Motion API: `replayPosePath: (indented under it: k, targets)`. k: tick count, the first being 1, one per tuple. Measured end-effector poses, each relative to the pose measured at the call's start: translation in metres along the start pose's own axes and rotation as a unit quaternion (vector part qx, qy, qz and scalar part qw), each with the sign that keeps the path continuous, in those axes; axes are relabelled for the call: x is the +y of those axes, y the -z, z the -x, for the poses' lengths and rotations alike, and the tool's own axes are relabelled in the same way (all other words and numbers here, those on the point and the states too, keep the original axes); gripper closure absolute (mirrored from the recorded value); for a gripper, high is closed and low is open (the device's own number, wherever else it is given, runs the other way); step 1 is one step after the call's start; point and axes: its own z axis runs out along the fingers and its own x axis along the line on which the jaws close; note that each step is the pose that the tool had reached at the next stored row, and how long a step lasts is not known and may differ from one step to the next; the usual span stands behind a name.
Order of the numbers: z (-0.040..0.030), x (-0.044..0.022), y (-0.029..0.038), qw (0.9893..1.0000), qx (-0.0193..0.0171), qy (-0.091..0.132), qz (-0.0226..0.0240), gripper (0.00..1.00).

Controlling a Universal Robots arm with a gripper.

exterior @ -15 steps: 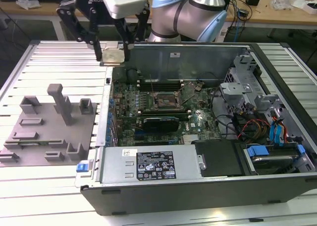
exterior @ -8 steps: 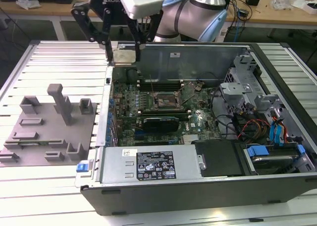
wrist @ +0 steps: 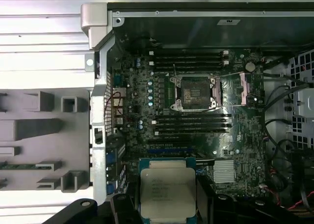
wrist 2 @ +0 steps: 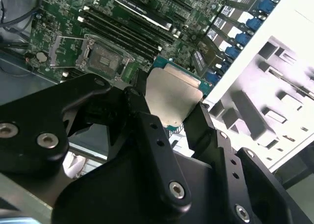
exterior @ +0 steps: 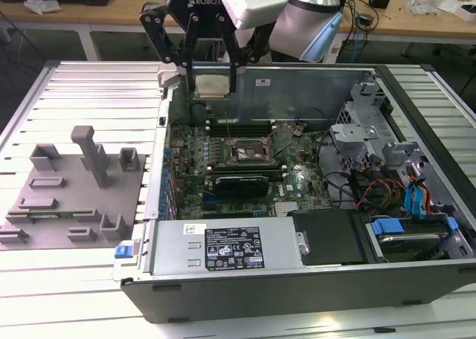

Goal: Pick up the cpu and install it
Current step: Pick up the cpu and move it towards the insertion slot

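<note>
The cpu [exterior: 212, 85] is hanging in the air with its silvery top facing up. The gripper [exterior: 212, 79] is clamping it on two opposite edges between its black fingers [exterior: 190, 65].

Exterior view: the chip is showing in front of the far wall of the open computer case [exterior: 312, 75], towards the corner at the exterior view's left. It is riding clear above the motherboard [exterior: 223, 172] and touching nothing but the fingers.

Both wrist views: the cpu [wrist 2: 171, 94] [wrist: 168, 192] is sitting level between the fingers [wrist 2: 142, 111] [wrist: 123, 207], and its darker green rim is peeking out around the metal lid.

The socket [exterior: 249, 152] [wrist 2: 103, 57] [wrist: 194, 90] is lying near the middle of the board. Its frame is standing open and its dark inside is showing. The chip is well apart from it. Rows of memory slots [wrist: 189, 59] are running along both sides of the socket.

A power supply [exterior: 230, 246] with a white label is occupying the near side of the case.

Outside the case, at the exterior view's left, a grey fixture plate [exterior: 74, 205] is resting on the slatted table [exterior: 89, 79]. Several grey blocks are standing on it, among them one tall upright post [exterior: 93, 153]. The gripper is staying well apart from this plate.
</note>
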Motion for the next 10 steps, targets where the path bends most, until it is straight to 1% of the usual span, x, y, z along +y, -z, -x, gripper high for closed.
replayPosePath:
  k: [5, 10]
  targets:
    - [0.0012, 0.0000, -0.0015, 1.0000, 0.0001, 0.000, 0.0000, 0.45]
    - [0.0060, 0.0000, -0.0061, 1.0000, 0.0020, 0.000, -0.0001, 0.45]
